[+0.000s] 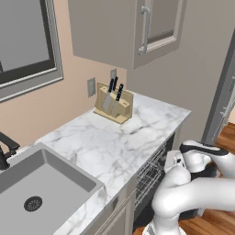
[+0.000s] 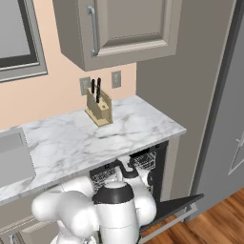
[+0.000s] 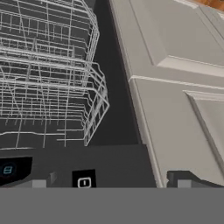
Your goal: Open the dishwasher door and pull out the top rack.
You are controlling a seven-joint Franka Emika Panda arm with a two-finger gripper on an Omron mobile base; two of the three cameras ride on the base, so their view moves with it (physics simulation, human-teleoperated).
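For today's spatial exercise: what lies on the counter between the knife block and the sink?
Nothing: in the left base view, bare marble counter runs from the knife block to the sink.

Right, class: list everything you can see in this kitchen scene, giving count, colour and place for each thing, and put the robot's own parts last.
dishwasher door: one, near-black, swung down open under the counter.
top rack: one, silver-white wire, inside the dishwasher opening.
counter: one, white marble, above the dishwasher.
knife block: one, light wood with dark-handled knives, at the wall on the counter.
sink: one, grey, left end of the counter.
wall cabinet: one, beige-grey, above the counter.
wall sockets: two, grey, behind the knife block.
floor: wood-brown, lower right.
arm: one, white with dark joints, before the dishwasher.
gripper: one, dark tips, open, facing the rack.
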